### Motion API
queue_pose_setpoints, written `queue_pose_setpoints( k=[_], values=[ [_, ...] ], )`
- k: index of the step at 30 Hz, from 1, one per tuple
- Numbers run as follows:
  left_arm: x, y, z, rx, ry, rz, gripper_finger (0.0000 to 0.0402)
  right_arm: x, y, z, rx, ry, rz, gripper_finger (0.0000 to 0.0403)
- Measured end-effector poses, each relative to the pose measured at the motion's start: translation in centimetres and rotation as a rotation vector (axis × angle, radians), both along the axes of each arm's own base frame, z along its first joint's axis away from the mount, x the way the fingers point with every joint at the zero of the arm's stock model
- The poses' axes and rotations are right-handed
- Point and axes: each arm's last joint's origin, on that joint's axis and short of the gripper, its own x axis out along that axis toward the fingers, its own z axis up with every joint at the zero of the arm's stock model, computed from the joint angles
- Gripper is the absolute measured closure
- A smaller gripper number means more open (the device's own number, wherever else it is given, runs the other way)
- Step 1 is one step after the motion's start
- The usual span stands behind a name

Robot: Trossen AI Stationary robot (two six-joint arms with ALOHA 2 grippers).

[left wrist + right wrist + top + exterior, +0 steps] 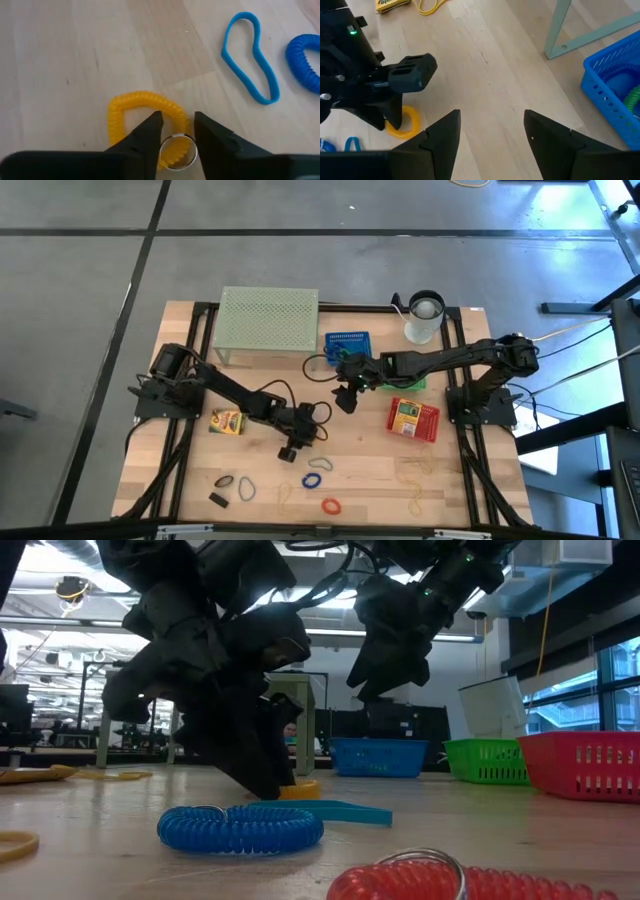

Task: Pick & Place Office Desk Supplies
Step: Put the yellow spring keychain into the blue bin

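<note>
Here the left gripper [177, 131] is set low over a yellow coiled band [145, 122] at the lower middle of the left wrist view, its fingers partly apart and straddling the coil's metal ring [177, 152]; whether the coil is actually pinched cannot be told yet. In the high view the same gripper [290, 448] sits just below the frame's centre, on the bare wooden table [180, 480]. If the fingers are closed only on the smooth ring, a slip can be expected; the springy coil could also be squeezed sideways and pop free. A blue flat band [248, 57] and a blue coiled band [305, 55] lie toward the upper right of that wrist view, apart from the yellow one, so snagging seems unlikely. The right gripper [490, 135] hangs with its fingers wide apart and empty, near the left arm, and a collision could be caused if both are lifted together. The blue basket [347, 344] stands above centre in the high view, beside the green mesh stand [268, 320].
</note>
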Motion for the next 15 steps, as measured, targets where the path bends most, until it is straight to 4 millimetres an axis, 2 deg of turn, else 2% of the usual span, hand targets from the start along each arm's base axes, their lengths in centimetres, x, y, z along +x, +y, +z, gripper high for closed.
queue_pose_setpoints(
  k=[8, 13, 15],
  values=[
    [0.0, 0.1, 0.5, 0.014, -0.043, 0.016, 0.0386, 0.0, 0.0, 0.0, 0.000, -0.005, 0.000, 0.0183],
    [-0.6, 0.5, 2.6, 0.071, -0.082, 0.060, 0.0386, 0.1, 0.0, 0.0, 0.000, -0.007, 0.000, 0.0183],
    [-0.7, 0.7, 4.4, 0.115, -0.151, 0.091, 0.0385, 0.1, 0.0, 0.1, 0.000, -0.008, 0.000, 0.0183]
  ],
)
